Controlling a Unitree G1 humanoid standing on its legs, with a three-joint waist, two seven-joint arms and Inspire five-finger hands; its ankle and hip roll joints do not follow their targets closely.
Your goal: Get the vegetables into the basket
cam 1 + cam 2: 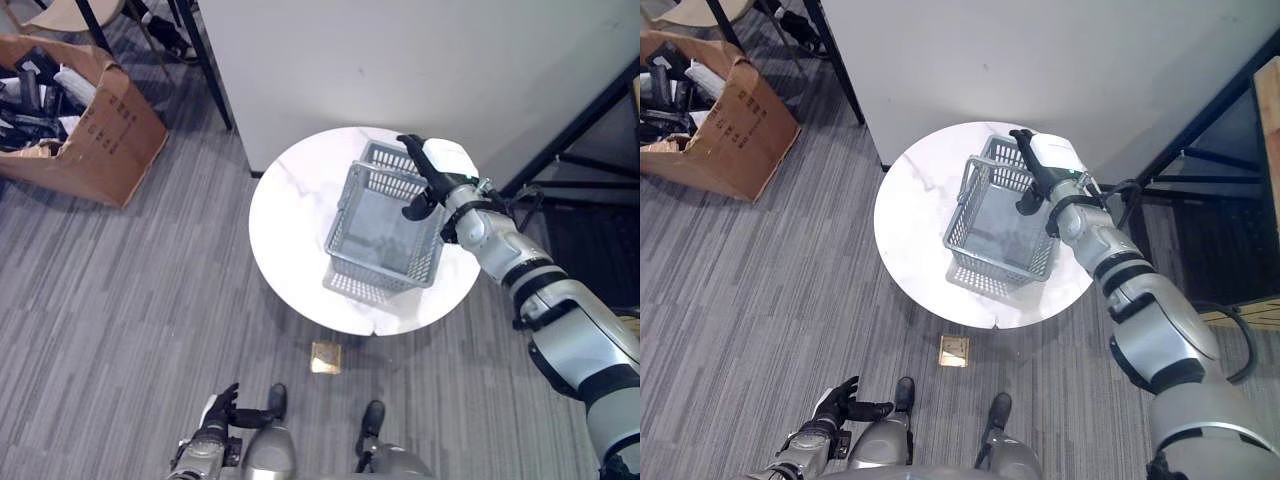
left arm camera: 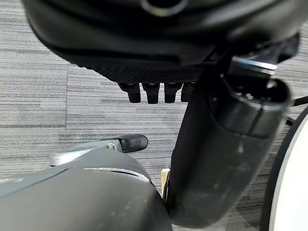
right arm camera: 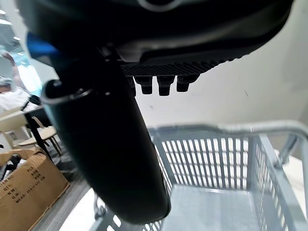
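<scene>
We see a grey slatted plastic basket (image 1: 385, 232) standing on a round white marble-patterned table (image 1: 290, 215), set toward the table's far right part and turned at an angle to its edge. The basket is rectangular, with open lattice walls and a solid-looking floor. Its inside shows only bare grey floor; no vegetables are visible in it, and we can make out none on the tabletop around it. The right wrist view looks down into the same basket (image 3: 226, 192), past its rim and lattice wall, and shows the same bare floor.

Our right hand (image 1: 428, 170) reaches over the basket's far right rim, with its white cover on the back and dark fingers pointing toward the wall. In the right wrist view the thumb (image 3: 110, 154) stands out long and straight and the fingertips (image 3: 163, 85) show as a short row; they look relaxed and grasp nothing that we can see. Whether the hand touches the rim we cannot tell.

Our left hand (image 1: 222, 405) hangs low beside the table's near side, over the grey striped carpet (image 1: 120, 320), its fingers spread loosely and holding nothing.

On the floor, a small tan square object (image 1: 326, 357) lies just off the table's near edge. A brown cardboard box (image 1: 95, 135) holding dark items sits well apart at the far left, near a white wall (image 1: 400, 60).
</scene>
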